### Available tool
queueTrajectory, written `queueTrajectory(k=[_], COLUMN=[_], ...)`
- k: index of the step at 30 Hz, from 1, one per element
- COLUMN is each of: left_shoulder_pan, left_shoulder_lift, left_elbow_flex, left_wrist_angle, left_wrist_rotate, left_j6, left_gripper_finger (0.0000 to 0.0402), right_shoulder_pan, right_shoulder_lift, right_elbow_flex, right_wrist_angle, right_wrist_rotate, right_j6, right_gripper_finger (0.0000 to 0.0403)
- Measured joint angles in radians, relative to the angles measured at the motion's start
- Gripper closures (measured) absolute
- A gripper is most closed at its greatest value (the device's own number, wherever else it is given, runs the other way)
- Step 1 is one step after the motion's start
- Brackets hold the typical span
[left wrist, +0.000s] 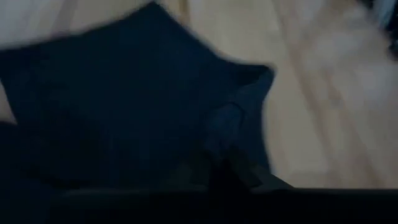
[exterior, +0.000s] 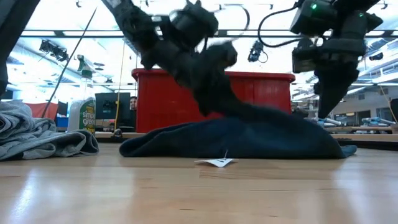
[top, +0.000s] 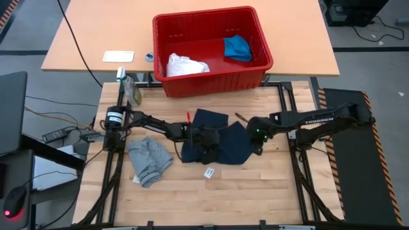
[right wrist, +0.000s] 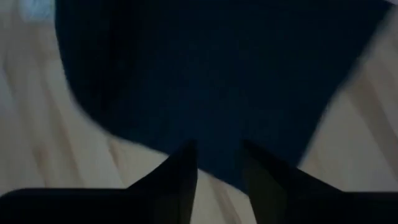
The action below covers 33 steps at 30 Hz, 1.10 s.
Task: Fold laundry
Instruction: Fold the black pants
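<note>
The navy garment (top: 217, 144) lies crumpled in the middle of the table; in the low view it is a low mound (exterior: 249, 140). My left gripper (top: 208, 138) is over its middle, shut on the cloth. My right gripper (top: 257, 137) is open at the garment's right edge, its fingers (right wrist: 183, 171) just above the cloth (right wrist: 211, 81); I cannot tell whether they touch it. The grey T-shirt (top: 148, 160) lies bunched on the table to the left. The white cloth (top: 185, 64) and the bright blue garment (top: 238, 48) lie in the red basket. My left gripper pinches a raised fold of the navy garment (left wrist: 227, 127) near its middle, coming slanting down from the table's left. The cloth is drawn up into a peak below the fingers (exterior: 217, 81). The rest of the garment lies on the table.
The red basket (top: 211, 83) stands at the table's far edge. A spray bottle (top: 131, 89) stands at the far left corner. A small white tag (top: 209, 172) lies on the wood in front of the navy garment. Bare wood shows along the near edge.
</note>
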Motion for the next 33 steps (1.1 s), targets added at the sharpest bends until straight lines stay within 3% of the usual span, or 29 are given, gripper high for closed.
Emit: queueTrajectory(k=[6,10,14,20,23,26,28,33], left_shoulder_pan=[-0.031,-0.050,-0.079,-0.117,-0.128,-0.139,-0.149,-0.194], left_shoulder_lift=[-0.093,-0.144,-0.160,-0.160,-0.160,-0.160,-0.160,-0.160], left_elbow_flex=[0.000,0.000,0.000,0.000,0.000,0.000,0.000,0.000], left_wrist_angle=[-0.131,-0.189,-0.219,-0.318,-0.346,-0.349,-0.351,-0.379], left_wrist_rotate=[-0.060,-0.065,-0.064,-0.064,-0.076,-0.088,-0.091,-0.091], left_j6=[0.023,0.023,0.019,-0.009,-0.049,-0.108,-0.158,-0.285], left_gripper_finger=[0.0381,0.0387,0.0390,0.0391,0.0391,0.0391,0.0392,0.0392], right_shoulder_pan=[0.131,0.159,0.161,0.161,0.162,0.160,0.160,0.160], right_shoulder_lift=[0.031,0.099,0.182,0.266,0.268,0.245,0.222,0.159], right_elbow_flex=[-0.017,-0.043,-0.070,-0.079,-0.077,-0.068,-0.064,-0.008], right_wrist_angle=[0.017,0.016,0.032,0.063,0.078,0.085,0.071,-0.042], right_wrist_rotate=[0.082,0.162,0.164,0.156,0.145,0.134,0.079,-0.169], right_j6=[-0.203,-0.235,-0.237,-0.283,-0.305,-0.312,-0.310,-0.204], right_gripper_finger=[0.0199,0.0151,0.0140,0.0202,0.0267,0.0357,0.0386,0.0391])
